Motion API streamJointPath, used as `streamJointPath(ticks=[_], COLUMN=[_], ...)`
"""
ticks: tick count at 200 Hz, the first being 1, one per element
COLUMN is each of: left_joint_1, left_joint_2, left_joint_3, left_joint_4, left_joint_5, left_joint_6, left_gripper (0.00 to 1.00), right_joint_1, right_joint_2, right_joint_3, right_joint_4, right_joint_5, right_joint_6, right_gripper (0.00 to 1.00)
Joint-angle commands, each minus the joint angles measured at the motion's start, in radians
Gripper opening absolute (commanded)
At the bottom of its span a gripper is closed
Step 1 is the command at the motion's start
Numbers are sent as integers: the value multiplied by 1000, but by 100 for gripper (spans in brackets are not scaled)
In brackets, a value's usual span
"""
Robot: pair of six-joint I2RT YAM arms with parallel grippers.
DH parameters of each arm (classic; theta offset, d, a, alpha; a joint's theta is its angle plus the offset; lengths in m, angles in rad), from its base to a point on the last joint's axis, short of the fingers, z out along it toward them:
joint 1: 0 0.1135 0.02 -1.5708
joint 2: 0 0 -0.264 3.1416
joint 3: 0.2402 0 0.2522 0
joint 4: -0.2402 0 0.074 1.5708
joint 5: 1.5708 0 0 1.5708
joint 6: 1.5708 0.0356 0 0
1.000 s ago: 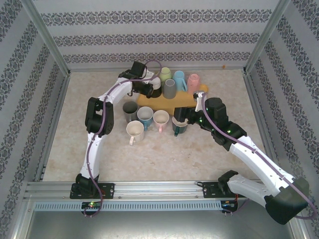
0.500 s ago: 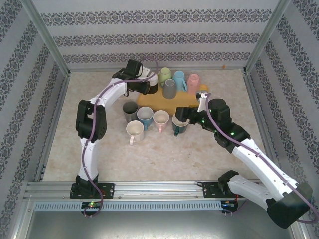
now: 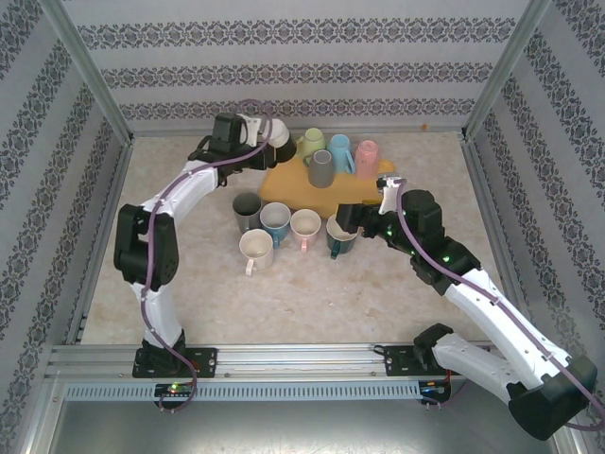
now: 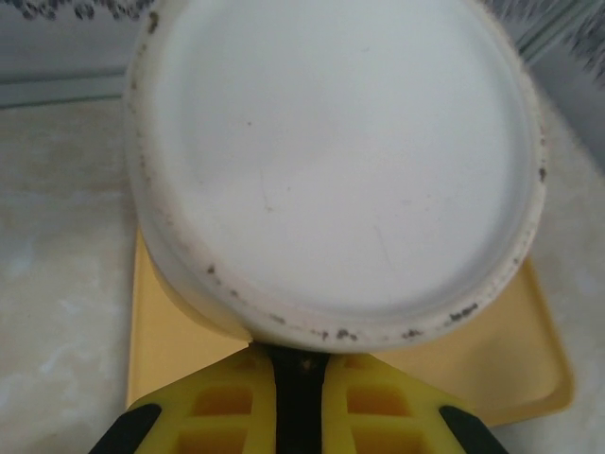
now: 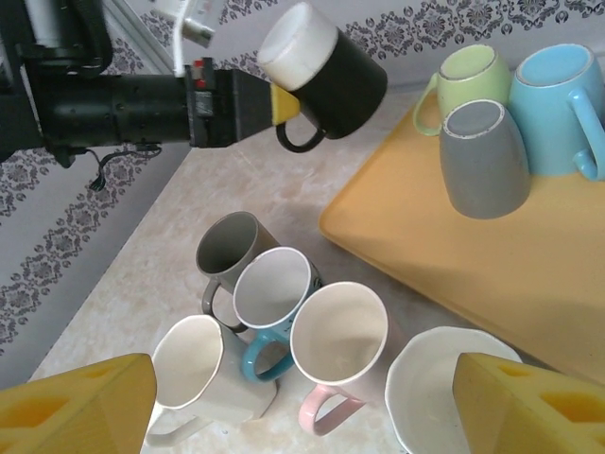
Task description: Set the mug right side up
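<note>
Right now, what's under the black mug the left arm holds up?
Below the black mug in the left end effector, part of the yellow tray and pale table show. Its white base covers the spot directly underneath.

Overhead plus close wrist views, common tray (image 3: 302, 197)

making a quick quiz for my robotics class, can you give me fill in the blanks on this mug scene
The left gripper holds a black mug with a ___ base.
The tray is ___.
The grey mug on it stands upside ___.
The right gripper has its fingers ___.
Missing: white, yellow, down, open.
</note>
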Motion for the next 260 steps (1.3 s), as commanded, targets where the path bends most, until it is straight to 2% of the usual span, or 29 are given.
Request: streamJointPath(ticks=[1,21,62,87,133,169,205,260], left_joint_1=[30,29,21,-27,-114,-179,-239,-265], left_joint_2=[-142,-215,-328,-377,-576,-687,-769,-827], left_joint_3=[-76,-222,-554,-663,-797,-880,-937,-932], left_joint_4=[411,654,1263,1447,1477,1485,1475,1412], left_joint_5=[125,179,140,118,102,80,63,65], left_joint_6=[-260,-452,-879,-1004,-1007,-1007,-979,-966], left_gripper=[0,0,0,0,0,0,0,0], right_joint_1=[6,7,14,23,91,136,173,221], right_joint_2=[-25,-14,-5,26,93,128,197,223], right_joint_3=[12,23,-4,-23,-65,-73,-43,-4], right_joint_4=[53,87,276,416,635,736,912,910], right_joint_5=[-11,-45,-123,-180,-197,-168,-268,-269], right_joint_6=[41,82,246,365,520,556,581,555], right_gripper=[82,81,82,82,83,85,84,83])
